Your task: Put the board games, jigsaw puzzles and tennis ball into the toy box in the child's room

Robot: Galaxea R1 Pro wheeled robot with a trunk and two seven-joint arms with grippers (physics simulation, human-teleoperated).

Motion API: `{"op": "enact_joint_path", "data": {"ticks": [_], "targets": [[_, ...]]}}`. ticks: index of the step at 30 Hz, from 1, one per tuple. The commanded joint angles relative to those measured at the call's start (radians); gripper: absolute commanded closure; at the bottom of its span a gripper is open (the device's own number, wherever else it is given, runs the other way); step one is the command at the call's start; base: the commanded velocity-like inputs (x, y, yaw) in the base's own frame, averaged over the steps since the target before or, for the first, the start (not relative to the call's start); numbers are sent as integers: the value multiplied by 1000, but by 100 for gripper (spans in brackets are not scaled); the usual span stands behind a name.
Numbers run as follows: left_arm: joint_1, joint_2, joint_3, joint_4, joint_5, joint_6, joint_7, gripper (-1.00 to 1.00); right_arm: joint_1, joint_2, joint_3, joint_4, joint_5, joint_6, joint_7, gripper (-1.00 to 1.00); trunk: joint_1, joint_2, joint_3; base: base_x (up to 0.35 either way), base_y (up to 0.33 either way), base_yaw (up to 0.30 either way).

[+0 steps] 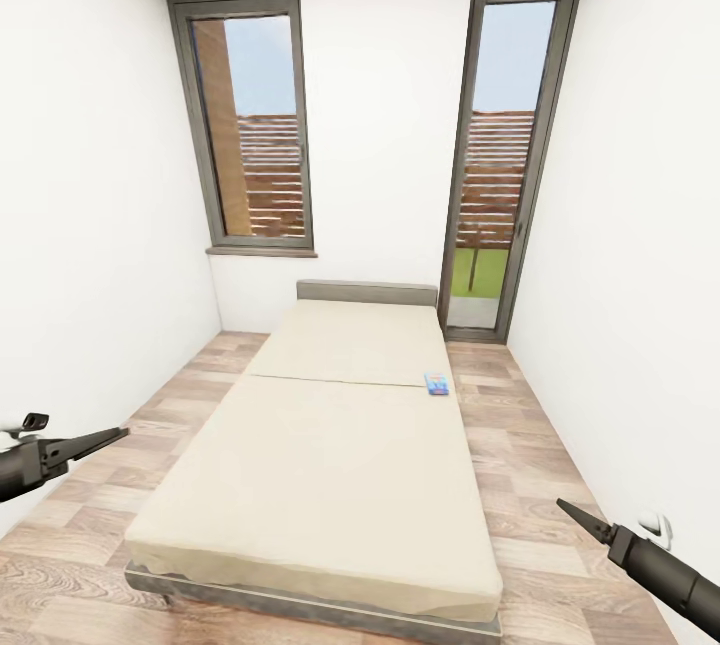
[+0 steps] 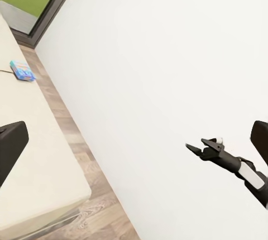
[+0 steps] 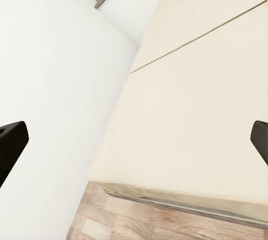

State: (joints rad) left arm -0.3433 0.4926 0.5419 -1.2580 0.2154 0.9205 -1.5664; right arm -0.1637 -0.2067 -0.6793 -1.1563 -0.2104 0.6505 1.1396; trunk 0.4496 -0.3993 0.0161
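A small blue board game (image 1: pixel 437 384) with yellow lettering lies flat on the beige bed (image 1: pixel 330 445), near its right edge about halfway along. The left wrist view also catches this board game (image 2: pixel 22 70), on the bed (image 2: pixel 33 139). My left gripper (image 1: pixel 105 439) hovers open and empty off the bed's near left corner. Off the near right corner, my right gripper (image 1: pixel 572 511) is also open and empty. Seen from the left wrist, the right gripper (image 2: pixel 198 145) stands against the white wall. The table, toy box, jigsaw puzzles and tennis ball are out of view.
The bed fills the middle of a narrow white-walled room, with its grey headboard (image 1: pixel 366 292) at the far wall. Strips of wood-plank floor (image 1: pixel 530 445) run along both sides. Two tall dark-framed windows (image 1: pixel 250 125) are in the far wall.
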Motion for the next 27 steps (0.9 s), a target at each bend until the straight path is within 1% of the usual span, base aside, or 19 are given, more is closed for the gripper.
{"op": "enact_joint_path", "data": {"ticks": [1, 5, 7, 8, 11, 12, 15, 17, 22, 27], "targets": [[0, -2, 0, 0, -1, 11, -4, -100, 0, 0, -1, 0, -5, 8, 2, -100, 0, -1, 0, 0, 0, 0], [0, -14, 0, 0, -5, 10, -4, -100, 4, -1, -1, -1, -10, 10, 3, -100, 0, -1, 0, 0, 0, 0], [0, -21, -1, 0, -12, 10, -4, -100, 5, -1, -2, -2, -12, 11, 3, -100, 0, -1, 0, 0, 0, 0], [0, -30, -2, 0, -25, 10, -4, -100, 6, -1, -2, -4, -14, 12, 3, -100, 0, -1, 0, 0, 0, 0], [0, -42, -9, 0, -58, 10, -4, -100, 8, -2, -2, -6, -16, 13, 4, -100, 0, -1, 0, 0, 0, 0], [0, -48, -17, 0, -83, 10, -4, -100, 9, -2, -2, -7, -17, 13, 6, -100, 0, -1, 0, 0, 0, 0], [0, -54, -27, 0, -115, 10, -4, -100, 10, -2, -2, -7, -17, 16, 8, -100, 0, -1, 0, 0, 0, 0], [0, -56, -31, 0, -130, 10, -4, -100, 10, -2, -2, -8, -18, 19, 8, -100, 0, -1, 0, 0, 0, 0], [0, -58, -34, 0, -147, 11, -4, -100, 10, -1, -2, -9, -18, 28, 9, -100, 0, -1, 0, 0, 0, 0], [0, -58, -35, 1, -154, 12, -4, -100, 10, -1, -2, -17, -18, 33, 9, -100, 0, -1, 0, 0, 0, 0]]}}
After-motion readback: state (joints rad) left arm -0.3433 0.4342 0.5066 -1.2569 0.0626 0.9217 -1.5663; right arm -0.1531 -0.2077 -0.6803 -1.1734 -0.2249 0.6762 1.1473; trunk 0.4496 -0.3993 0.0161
